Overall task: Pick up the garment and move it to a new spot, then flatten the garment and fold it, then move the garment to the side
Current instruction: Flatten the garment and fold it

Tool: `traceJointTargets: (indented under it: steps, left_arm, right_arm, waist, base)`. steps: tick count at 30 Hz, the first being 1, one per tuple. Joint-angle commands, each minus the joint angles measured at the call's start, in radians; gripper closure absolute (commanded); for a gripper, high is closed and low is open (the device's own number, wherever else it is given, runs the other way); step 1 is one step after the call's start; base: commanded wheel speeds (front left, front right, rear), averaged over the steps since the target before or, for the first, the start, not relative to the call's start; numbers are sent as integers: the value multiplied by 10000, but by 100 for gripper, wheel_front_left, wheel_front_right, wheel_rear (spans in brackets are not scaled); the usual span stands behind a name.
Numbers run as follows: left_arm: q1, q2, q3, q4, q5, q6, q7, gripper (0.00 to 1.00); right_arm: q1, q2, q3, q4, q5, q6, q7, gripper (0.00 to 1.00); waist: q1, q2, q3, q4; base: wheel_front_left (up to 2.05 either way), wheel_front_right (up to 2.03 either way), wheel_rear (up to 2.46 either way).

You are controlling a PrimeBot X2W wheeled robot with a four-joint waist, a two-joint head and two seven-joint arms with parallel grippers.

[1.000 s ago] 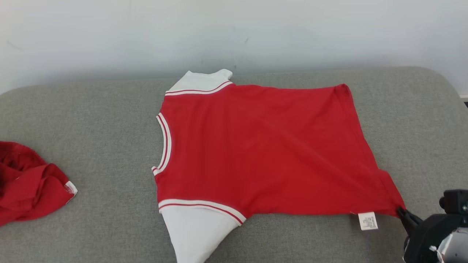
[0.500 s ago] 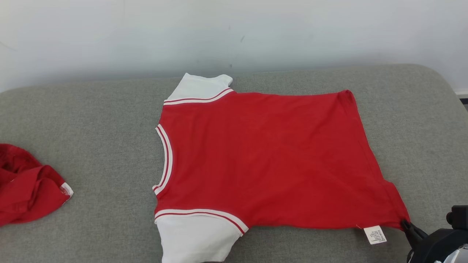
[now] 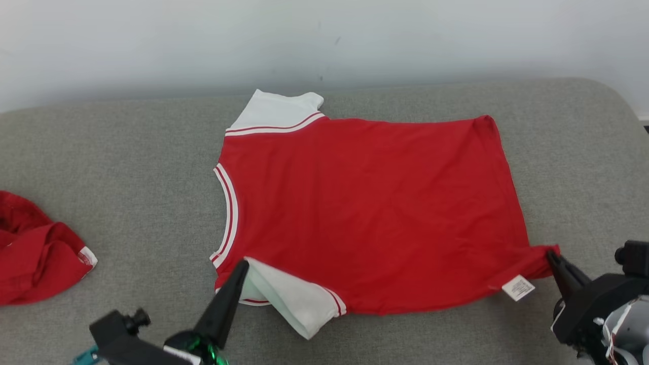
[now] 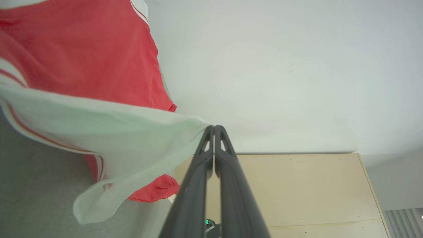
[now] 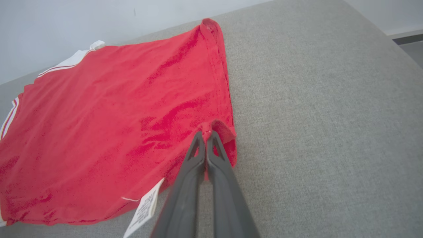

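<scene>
A red T-shirt [image 3: 365, 213] with white sleeves lies spread on the grey cushion [image 3: 127, 167], neck to the left and hem to the right. My left gripper [image 3: 242, 267] is shut on the near white sleeve [image 3: 291, 299], lifted and folded inward; the left wrist view shows the sleeve [image 4: 109, 138] pinched at that gripper [image 4: 214, 127]. My right gripper [image 3: 550, 256] is shut on the near hem corner [image 3: 540, 258], raised a little, with a white label [image 3: 518, 287] beside it. In the right wrist view that gripper [image 5: 206, 134] holds the bunched corner of the shirt [image 5: 109, 132].
A second red garment [image 3: 35, 258] lies crumpled at the cushion's left edge. A pale wall [image 3: 324, 40] runs behind the cushion. Bare grey cushion surrounds the shirt on the left, front and right.
My left gripper has come into view and lifted the near white sleeve up and inward. The right gripper has raised the hem corner and drawn it back a little. The camera shifted slightly.
</scene>
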Motion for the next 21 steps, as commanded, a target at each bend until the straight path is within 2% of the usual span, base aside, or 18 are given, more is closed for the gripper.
traceJointTargets:
  steps: [1,12,21]
  left_arm:
    - [-496,-98,61,264,304,45,-302,100]
    - [-3128,-480,-95,2437,1950,-60,-2312,100]
    - [-4542,-505,-516,3734,2936,-190,-3132,100]
  right_arm:
    - [-253,-82,33,47,-101,5,-144,100]
    - [-1616,288,34,930,-625,5,-917,100]
    - [-2841,592,-371,2116,-1492,5,-1607,100]
  waist:
    - [-2,-1,161,12]
    - [-2,-1,826,46]
    - [-2,-1,1323,79]
  base:
    - [0,0,0]
    - [0,0,0]
    - [0,0,0]
